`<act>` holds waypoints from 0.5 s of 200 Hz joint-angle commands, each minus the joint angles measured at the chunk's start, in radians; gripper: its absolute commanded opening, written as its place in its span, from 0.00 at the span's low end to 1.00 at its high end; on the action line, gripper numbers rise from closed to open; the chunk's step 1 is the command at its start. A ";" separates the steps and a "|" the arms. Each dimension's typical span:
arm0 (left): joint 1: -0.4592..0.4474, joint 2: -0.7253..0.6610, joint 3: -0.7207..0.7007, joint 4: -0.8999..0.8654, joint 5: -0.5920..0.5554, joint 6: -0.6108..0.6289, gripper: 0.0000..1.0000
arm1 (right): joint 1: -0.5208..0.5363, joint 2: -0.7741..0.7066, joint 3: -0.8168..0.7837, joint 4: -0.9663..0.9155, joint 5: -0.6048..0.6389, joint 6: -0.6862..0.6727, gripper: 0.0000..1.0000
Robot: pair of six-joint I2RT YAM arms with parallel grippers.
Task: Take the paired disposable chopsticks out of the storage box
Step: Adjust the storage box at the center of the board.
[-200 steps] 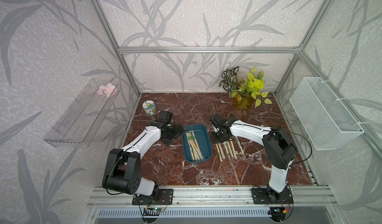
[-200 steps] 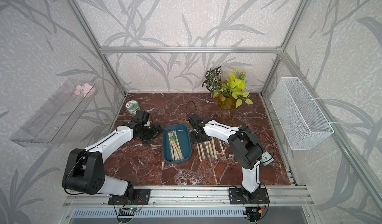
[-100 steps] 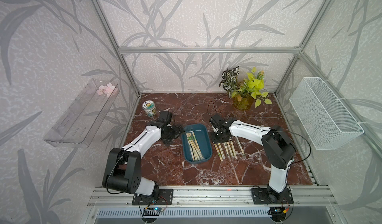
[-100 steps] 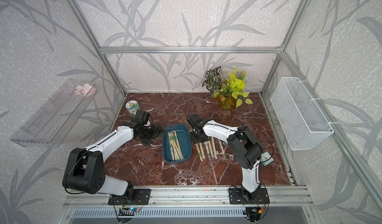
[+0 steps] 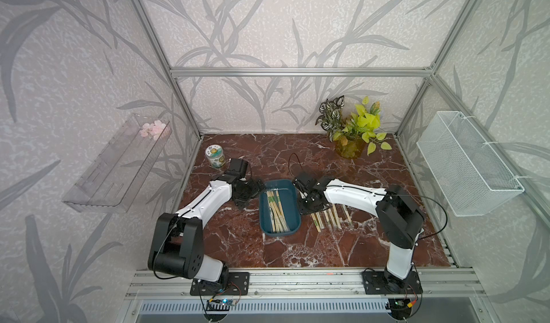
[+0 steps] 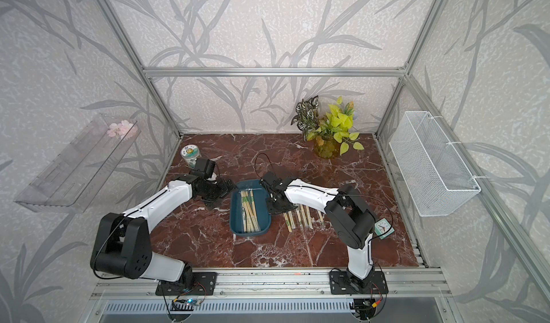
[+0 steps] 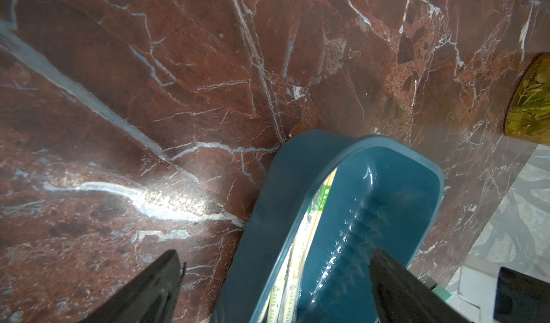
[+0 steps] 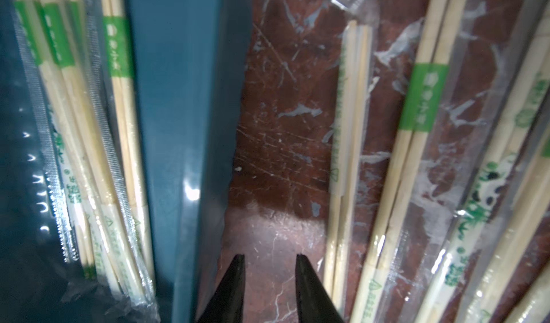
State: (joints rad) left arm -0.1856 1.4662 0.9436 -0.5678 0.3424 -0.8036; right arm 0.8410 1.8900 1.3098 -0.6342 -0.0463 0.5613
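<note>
Task partly complete. The shallow, glossy teal plastic storage box holds several paired disposable chopsticks: thin pale bamboo in crinkly clear wrappers, green-banded. About five removed pairs lie in a row on the veined red-brown marble tabletop at the box's 3 o'clock. The right gripper, narrow and empty, hovers between box wall and row. The left gripper, wide, straddles the box's 10 o'clock corner.

Both top views are bright, evenly lit and sharp, bowing at the edges. The wrist views are dimmer and blurry, with glare on the storage box and marble tabletop.
</note>
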 commanded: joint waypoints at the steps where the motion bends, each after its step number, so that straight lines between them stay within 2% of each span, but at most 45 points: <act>1: 0.003 0.011 0.027 -0.013 -0.003 0.010 0.99 | 0.010 -0.021 0.035 -0.026 0.000 0.014 0.31; 100: 0.022 0.019 0.053 -0.030 -0.014 0.032 0.99 | -0.025 -0.112 0.124 -0.098 0.071 -0.030 0.31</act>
State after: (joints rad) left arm -0.1745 1.4773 0.9657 -0.5728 0.3416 -0.7982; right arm 0.8261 1.8278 1.3746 -0.6930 -0.0048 0.5526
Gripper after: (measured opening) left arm 0.992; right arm 0.312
